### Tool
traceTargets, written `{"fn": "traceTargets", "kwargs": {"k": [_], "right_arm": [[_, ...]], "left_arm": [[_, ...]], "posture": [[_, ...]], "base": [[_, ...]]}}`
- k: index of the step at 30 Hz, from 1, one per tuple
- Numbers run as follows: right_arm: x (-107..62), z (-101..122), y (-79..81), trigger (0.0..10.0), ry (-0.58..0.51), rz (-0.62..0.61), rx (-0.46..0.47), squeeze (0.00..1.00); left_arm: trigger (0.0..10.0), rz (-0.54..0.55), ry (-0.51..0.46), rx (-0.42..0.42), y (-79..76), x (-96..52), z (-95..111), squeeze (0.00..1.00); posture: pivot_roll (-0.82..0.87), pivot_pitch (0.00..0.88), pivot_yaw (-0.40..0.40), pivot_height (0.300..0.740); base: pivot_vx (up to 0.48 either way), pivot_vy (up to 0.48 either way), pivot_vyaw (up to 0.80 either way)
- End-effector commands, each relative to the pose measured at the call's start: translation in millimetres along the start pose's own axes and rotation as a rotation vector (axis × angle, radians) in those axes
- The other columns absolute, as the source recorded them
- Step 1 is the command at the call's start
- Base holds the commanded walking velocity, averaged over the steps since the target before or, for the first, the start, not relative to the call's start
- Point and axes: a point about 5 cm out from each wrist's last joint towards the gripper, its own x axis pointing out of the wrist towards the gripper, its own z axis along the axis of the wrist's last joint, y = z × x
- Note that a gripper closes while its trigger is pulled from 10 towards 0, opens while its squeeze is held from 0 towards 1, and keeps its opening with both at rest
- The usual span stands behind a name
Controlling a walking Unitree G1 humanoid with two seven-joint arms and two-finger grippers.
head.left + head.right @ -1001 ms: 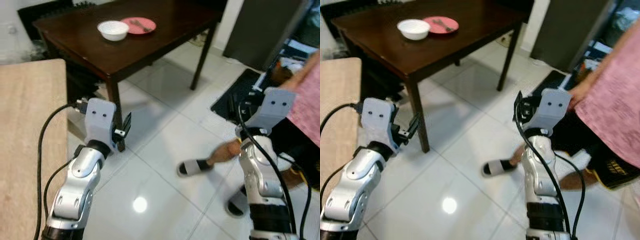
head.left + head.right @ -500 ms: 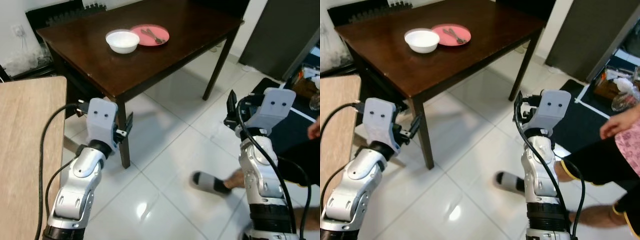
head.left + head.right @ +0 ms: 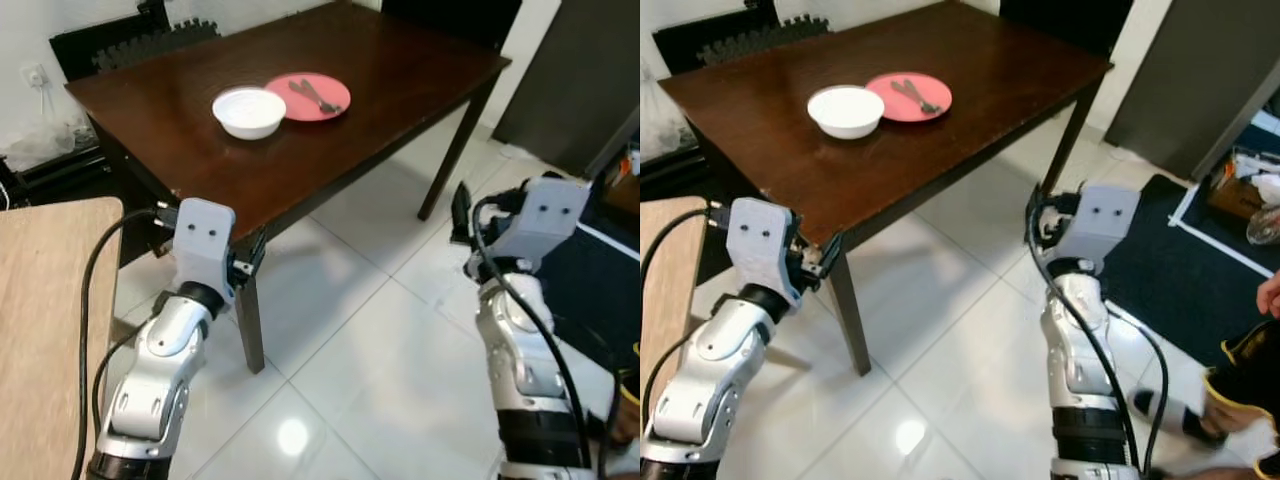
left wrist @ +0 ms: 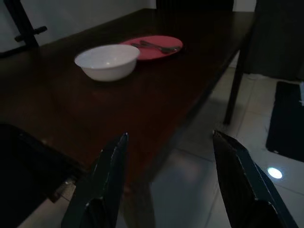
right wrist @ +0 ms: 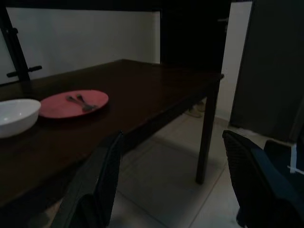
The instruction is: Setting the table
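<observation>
Bowl [image 3: 249, 111] and plate [image 3: 308, 95] sit ahead on the desk [image 3: 400, 60] — nearer the left hand [image 4: 166, 183]; both hands, right hand [image 5: 171, 183] included, spread wide, empty.

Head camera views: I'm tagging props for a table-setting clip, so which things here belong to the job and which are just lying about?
Job:
- table
- white bowl
- pink plate
- cutlery on the plate
- left end effector and right end effector, both open, holding nothing

Lying about:
- dark mat
- light wooden surface
- a person's legs
</observation>
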Motion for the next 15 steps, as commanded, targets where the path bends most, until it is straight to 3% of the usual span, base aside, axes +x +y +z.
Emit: {"fn": "traceTargets", "kwargs": {"k": [1,15], "right_arm": [[-1.8,-2.9,2.0,10.0,0.013,0.004,0.001,0.0],[-2.1,-3.7,2.5,10.0,0.016,0.008,0.002,0.0]], "left_arm": [[10.0,0.015,0.024,0.005,2.8,-2.2,-5.5,0.0],[10.0,0.019,0.024,0.004,2.6,-2.8,-5.5,0.0]], "posture": [[0.06,0.113,0.042,0.74],[0.06,0.115,0.039,0.74]], "base": [[0.428,0.0,0.0],[0.422,0.0,0.0]]}}
